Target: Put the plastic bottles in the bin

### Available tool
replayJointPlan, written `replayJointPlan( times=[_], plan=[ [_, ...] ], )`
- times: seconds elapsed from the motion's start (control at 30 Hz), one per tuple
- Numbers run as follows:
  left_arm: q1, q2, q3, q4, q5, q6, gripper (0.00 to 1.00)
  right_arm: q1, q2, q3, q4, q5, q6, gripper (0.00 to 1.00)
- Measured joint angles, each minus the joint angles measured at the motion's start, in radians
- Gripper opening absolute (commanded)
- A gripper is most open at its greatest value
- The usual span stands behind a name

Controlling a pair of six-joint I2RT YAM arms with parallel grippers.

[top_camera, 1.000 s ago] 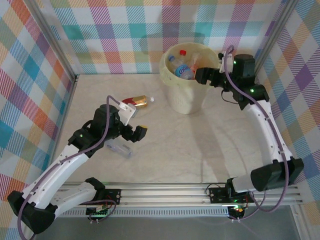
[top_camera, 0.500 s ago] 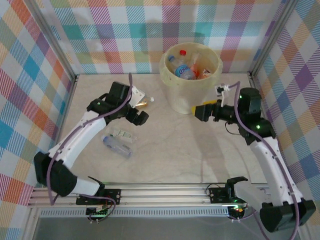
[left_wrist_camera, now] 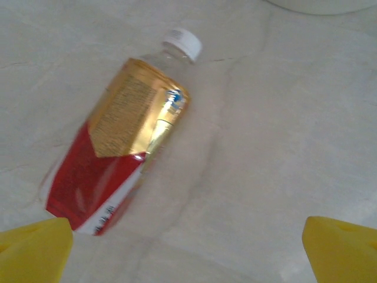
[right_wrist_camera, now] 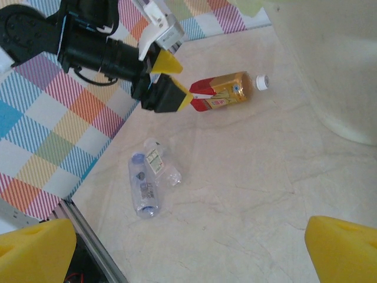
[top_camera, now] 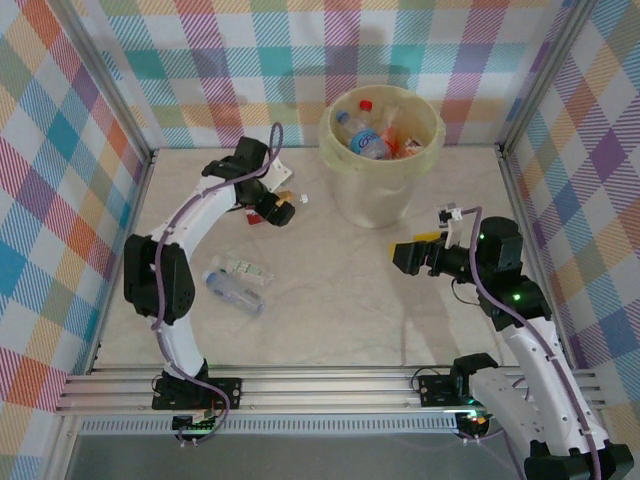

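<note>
Cream-yellow bin (top_camera: 374, 200) stands upright at the far side, several bottles (top_camera: 366, 140) heaped inside. A red-and-gold bottle (left_wrist_camera: 126, 139) lies flat on its side, white cap on. Nearer, a clear blue-capped bottle (right_wrist_camera: 143, 193) lies just beside a smaller clear one (right_wrist_camera: 161, 163).

The bin (top_camera: 375, 205), far back, holds several bottles (top_camera: 362, 140); left of it lies one bottle (left_wrist_camera: 123, 135), two more bottles (top_camera: 240, 297) nearer.

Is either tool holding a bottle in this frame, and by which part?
Nothing is held. The left tool stands open over the red-and-gold bottle lying on the table; the right tool is open and empty.
</note>
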Motion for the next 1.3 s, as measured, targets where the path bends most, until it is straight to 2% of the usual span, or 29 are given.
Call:
replayJointPlan(
  times=[0.2,0.5,1.07,1.3],
  plan=[
    [0.046,0.138,0.103,0.000,0.000,0.039,1.00,0.008,-0.019,-0.021,0.005,0.005,0.020,1.00],
    [0.088,0.330,0.283,-0.090,0.033,0.095,1.00,0.017,-0.027,-0.026,0.001,0.021,0.024,0.99],
    [0.103,0.379,0.304,-0.143,0.051,0.093,0.99,0.035,-0.022,-0.031,-0.012,0.031,0.024,0.99],
    [0.092,0.372,0.231,-0.163,0.050,0.055,0.95,0.039,-0.004,-0.038,-0.008,0.030,0.024,0.99]
  ],
)
